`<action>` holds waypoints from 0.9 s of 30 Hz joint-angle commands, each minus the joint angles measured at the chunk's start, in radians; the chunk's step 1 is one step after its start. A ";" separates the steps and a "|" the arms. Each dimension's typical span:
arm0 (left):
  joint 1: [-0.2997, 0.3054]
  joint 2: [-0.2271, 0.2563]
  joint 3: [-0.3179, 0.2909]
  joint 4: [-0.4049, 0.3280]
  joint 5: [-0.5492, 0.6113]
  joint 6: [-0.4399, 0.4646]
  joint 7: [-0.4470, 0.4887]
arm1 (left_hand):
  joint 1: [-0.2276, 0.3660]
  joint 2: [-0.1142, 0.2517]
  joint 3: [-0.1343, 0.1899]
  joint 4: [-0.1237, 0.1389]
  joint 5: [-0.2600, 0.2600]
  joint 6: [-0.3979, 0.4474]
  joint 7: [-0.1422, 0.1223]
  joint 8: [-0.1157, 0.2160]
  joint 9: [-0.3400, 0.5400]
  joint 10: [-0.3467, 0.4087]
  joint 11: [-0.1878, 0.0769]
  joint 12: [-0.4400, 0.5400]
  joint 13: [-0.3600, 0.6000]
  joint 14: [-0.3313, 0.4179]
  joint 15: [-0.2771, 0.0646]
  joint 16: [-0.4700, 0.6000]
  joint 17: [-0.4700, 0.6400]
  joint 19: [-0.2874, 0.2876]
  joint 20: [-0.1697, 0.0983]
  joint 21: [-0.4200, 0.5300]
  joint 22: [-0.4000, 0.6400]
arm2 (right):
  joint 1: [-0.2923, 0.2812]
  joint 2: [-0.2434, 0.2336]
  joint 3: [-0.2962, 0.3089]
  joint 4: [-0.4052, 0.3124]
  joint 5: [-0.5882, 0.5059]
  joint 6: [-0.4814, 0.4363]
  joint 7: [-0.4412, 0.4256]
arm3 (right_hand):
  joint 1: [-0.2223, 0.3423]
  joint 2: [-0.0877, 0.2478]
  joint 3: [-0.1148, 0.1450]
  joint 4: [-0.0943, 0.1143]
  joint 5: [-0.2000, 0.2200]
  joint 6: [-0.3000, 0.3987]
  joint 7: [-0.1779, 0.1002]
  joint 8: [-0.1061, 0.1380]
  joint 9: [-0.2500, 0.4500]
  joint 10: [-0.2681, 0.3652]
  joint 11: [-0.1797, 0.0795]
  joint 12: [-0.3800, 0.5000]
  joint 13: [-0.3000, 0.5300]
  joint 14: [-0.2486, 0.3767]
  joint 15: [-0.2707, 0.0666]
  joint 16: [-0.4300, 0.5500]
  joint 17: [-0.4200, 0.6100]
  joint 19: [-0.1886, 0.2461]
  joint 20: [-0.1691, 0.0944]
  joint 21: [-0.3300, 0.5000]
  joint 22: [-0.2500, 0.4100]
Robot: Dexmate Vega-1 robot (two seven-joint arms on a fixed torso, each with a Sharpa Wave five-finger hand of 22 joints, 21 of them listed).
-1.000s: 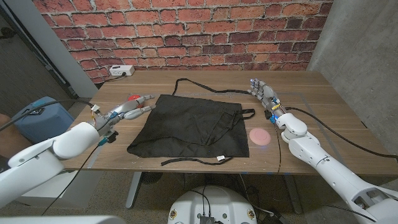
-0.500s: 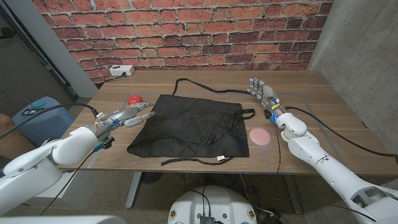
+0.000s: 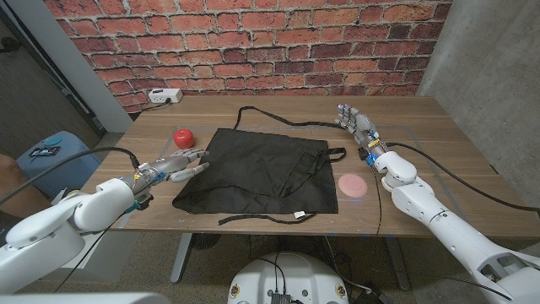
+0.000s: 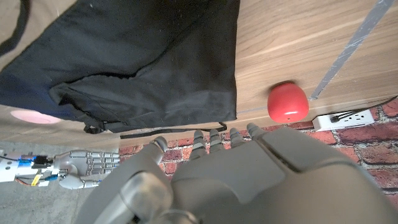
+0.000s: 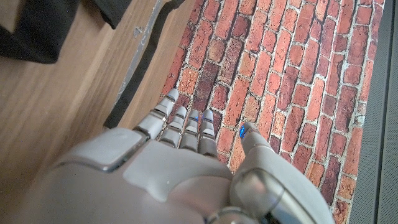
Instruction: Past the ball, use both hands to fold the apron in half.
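Black apron spread on the table, both hands waiting empty at its sides

Black cloth, the apron (image 3: 263, 173), lay flat across the middle of the wooden table (image 3: 439, 160), reaching towards its near edge, straps trailing loose, apparently laid out for folding. By the middle of the apron's left edge the left hand (image 3: 175, 163) hovered with fingers spread, gripping nothing, probably lined up for that edge. A pink disc (image 3: 352, 185) lay beside the right edge. Farther back, the right hand (image 3: 357, 124) stood with fingers extended, empty, and the red ball (image 3: 181, 136) sat near the table's left edge.
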State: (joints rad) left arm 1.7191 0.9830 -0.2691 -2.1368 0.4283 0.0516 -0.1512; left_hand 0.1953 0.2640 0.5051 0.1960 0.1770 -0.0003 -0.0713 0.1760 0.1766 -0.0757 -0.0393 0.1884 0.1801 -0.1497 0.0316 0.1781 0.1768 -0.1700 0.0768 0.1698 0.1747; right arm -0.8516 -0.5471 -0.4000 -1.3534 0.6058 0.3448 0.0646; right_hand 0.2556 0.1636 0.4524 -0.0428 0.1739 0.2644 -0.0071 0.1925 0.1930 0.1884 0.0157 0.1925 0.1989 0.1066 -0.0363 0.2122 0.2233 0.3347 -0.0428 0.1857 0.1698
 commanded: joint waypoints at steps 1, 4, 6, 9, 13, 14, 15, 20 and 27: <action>0.015 0.010 0.026 0.002 0.063 0.001 -0.049 | -0.079 -0.060 0.011 0.000 0.005 -0.006 -0.002 0.002 0.004 -0.013 0.002 -0.003 0.000 -0.015 0.002 -0.003 0.003 -0.121 0.003 0.005 0.002 | -0.011 -0.041 -0.009 -0.072 -0.097 -0.059 -0.073 | 0.008 0.003 -0.004 0.002 0.000 -0.002 -0.001 0.004 0.003 -0.006 0.000 0.005 0.003 -0.006 -0.017 0.003 0.002 -0.005 -0.030 0.001 0.001; 0.023 0.008 0.025 -0.002 0.074 -0.001 -0.052 | -0.085 -0.060 0.015 0.001 0.006 -0.008 -0.004 0.002 0.003 -0.017 0.001 -0.004 0.000 -0.016 0.001 -0.002 0.003 -0.125 0.004 0.005 0.002 | -0.014 -0.042 -0.007 -0.074 -0.095 -0.057 -0.075 | 0.007 0.001 -0.005 0.002 -0.001 -0.003 -0.001 0.004 0.003 -0.007 -0.001 0.004 0.003 -0.008 -0.017 0.002 0.002 -0.007 -0.028 0.000 0.001; 0.028 0.007 0.026 -0.006 0.084 0.003 -0.058 | -0.088 -0.060 0.016 0.001 0.006 -0.010 -0.004 0.001 0.003 -0.018 0.000 -0.004 0.000 -0.017 0.000 -0.002 0.003 -0.128 0.004 0.005 0.002 | -0.016 -0.043 -0.006 -0.076 -0.095 -0.056 -0.073 | 0.007 0.001 -0.005 0.002 -0.001 -0.003 0.000 0.004 0.003 -0.008 -0.002 0.004 0.003 -0.008 -0.017 0.002 0.002 -0.007 -0.028 0.000 0.001; 0.033 0.006 0.033 -0.010 0.102 0.008 -0.058 | -0.104 -0.061 0.022 0.003 0.007 -0.031 -0.007 -0.004 0.003 -0.027 0.001 -0.004 0.000 -0.025 -0.001 -0.001 0.004 -0.134 0.003 0.009 0.003 | -0.019 -0.051 -0.008 -0.083 -0.101 -0.060 -0.072 | 0.006 0.001 -0.006 0.002 -0.001 -0.005 0.000 0.003 0.003 -0.009 -0.001 0.004 0.003 -0.009 -0.016 0.002 0.002 -0.009 -0.028 0.000 0.001; 0.035 0.001 0.045 -0.012 0.123 0.019 -0.051 | -0.125 -0.062 0.031 0.003 0.007 -0.048 -0.009 -0.005 0.003 -0.051 0.001 -0.009 -0.001 -0.040 0.000 -0.002 0.004 -0.145 0.003 0.011 0.003 | -0.022 -0.060 -0.009 -0.096 -0.107 -0.067 -0.072 | 0.006 0.000 -0.007 0.002 -0.001 -0.009 0.002 0.001 0.003 -0.011 -0.001 0.004 0.003 -0.011 -0.015 0.002 0.002 -0.011 -0.028 0.000 0.001; 0.036 -0.002 0.047 -0.013 0.130 0.023 -0.045 | -0.128 -0.062 0.032 0.003 0.007 -0.050 -0.008 -0.005 0.003 -0.054 0.001 -0.009 -0.001 -0.041 0.001 -0.002 0.004 -0.148 0.002 0.010 0.003 | -0.023 -0.061 -0.009 -0.097 -0.108 -0.067 -0.072 | 0.006 0.000 -0.007 0.002 -0.001 -0.010 0.001 0.001 0.003 -0.011 -0.001 0.004 0.003 -0.011 -0.015 0.002 0.002 -0.011 -0.028 0.000 0.001; 0.036 -0.004 0.049 -0.013 0.133 0.025 -0.041 | -0.130 -0.062 0.033 0.003 0.007 -0.051 -0.007 -0.005 0.003 -0.055 0.001 -0.009 -0.001 -0.044 0.003 -0.002 0.004 -0.150 0.002 0.010 0.003 | -0.023 -0.062 -0.009 -0.098 -0.109 -0.068 -0.072 | 0.006 0.000 -0.008 0.002 0.000 -0.010 0.001 0.001 0.003 -0.012 0.000 0.003 0.002 -0.014 -0.015 0.001 0.001 -0.012 -0.027 0.000 0.001; 0.030 -0.007 0.063 -0.010 0.146 0.039 -0.031 | -0.145 -0.062 0.039 0.003 0.007 -0.062 -0.006 -0.005 0.003 -0.071 0.003 -0.011 -0.001 -0.054 0.003 -0.003 0.004 -0.156 0.002 0.012 0.003 | -0.023 -0.063 -0.009 -0.097 -0.106 -0.067 -0.067 | 0.005 0.000 -0.009 0.002 0.000 -0.012 0.002 0.001 0.003 -0.016 -0.001 0.002 0.002 -0.016 -0.014 0.001 0.001 -0.015 -0.026 0.000 0.001; -0.002 0.000 0.112 0.003 0.149 0.075 -0.020 | -0.166 -0.063 0.049 0.003 0.006 -0.090 -0.004 -0.008 0.002 -0.091 0.004 -0.010 -0.001 -0.079 0.002 -0.005 0.004 -0.167 0.000 0.014 0.003 | -0.020 -0.063 -0.008 -0.090 -0.102 -0.066 -0.059 | 0.004 0.000 -0.010 0.002 0.000 -0.014 0.002 0.001 0.002 -0.018 -0.002 0.002 0.002 -0.017 -0.014 0.001 0.001 -0.018 -0.025 0.000 0.001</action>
State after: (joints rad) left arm 1.7446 0.9801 -0.2075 -2.1457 0.5578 0.0853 -0.1875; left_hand 0.1454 0.3005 0.5422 0.1992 0.1770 -0.0705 -0.0736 0.1721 0.1767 -0.1524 -0.0340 0.1838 0.1769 -0.1682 0.0322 0.1738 0.1794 -0.1699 0.0768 0.1744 0.1746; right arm -0.8721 -0.6035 -0.4077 -1.4422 0.5046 0.2817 -0.0032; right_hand 0.2556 0.1636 0.4453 -0.0442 0.1739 0.2562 -0.0067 0.1925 0.1930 0.1778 0.0157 0.1925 0.1988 0.0932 -0.0335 0.2122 0.2233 0.3240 -0.0427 0.1857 0.1674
